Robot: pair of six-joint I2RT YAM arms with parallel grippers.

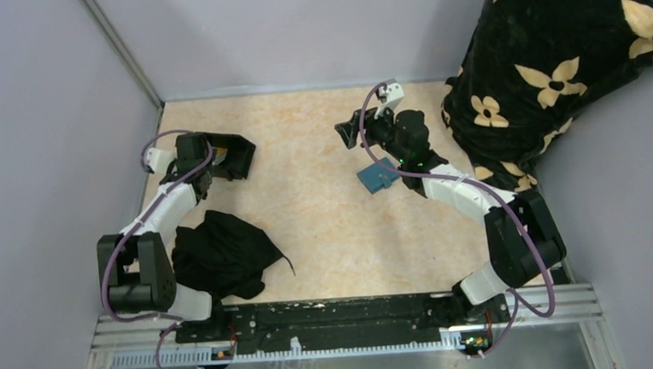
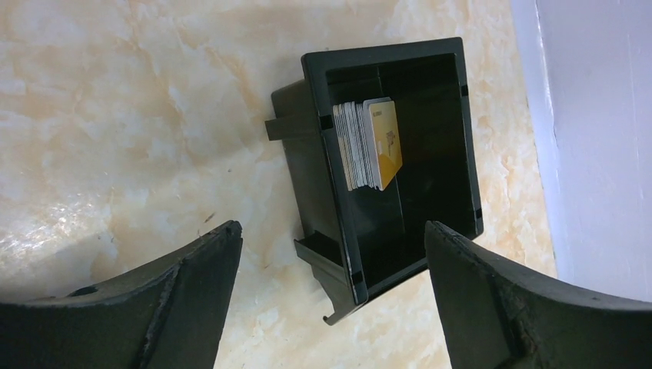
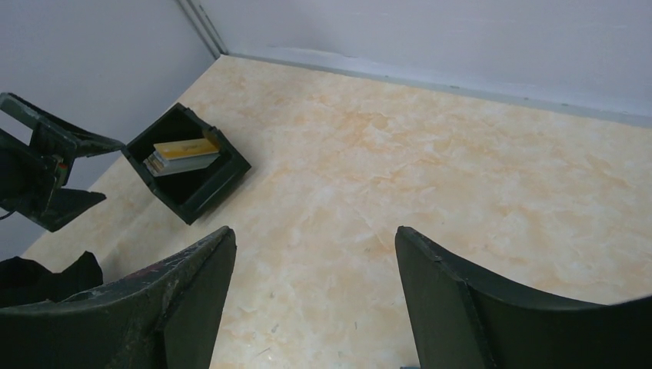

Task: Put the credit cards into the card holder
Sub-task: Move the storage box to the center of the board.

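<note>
One tray (image 2: pixel 315 177), cards (image 2: pixel 369 146) stacked inside, too tight to count; one wallet (image 1: pixel 377 178) well right of it, open bench (image 1: pixel 306 194) between. Left pincer (image 2: pixel 330 231), right pincer (image 3: pixel 314 231): both wide open, empty.

Top view overlooks the table (image 1: pixel 306 194); both wrist views share the black tray (image 2: pixel 384 52).

a robot lab cell: bare lilac-grey walls (image 1: pixel 37 125) box in a marbled desk (image 1: pixel 326 236), a metal mounting rail (image 1: pixel 574 299) along its near edge.

Credit cards (image 2: pixel 369 146) on edge inside black tray (image 2: pixel 309 178), beyond spread left end effector (image 2: pixel 330 227)
</note>
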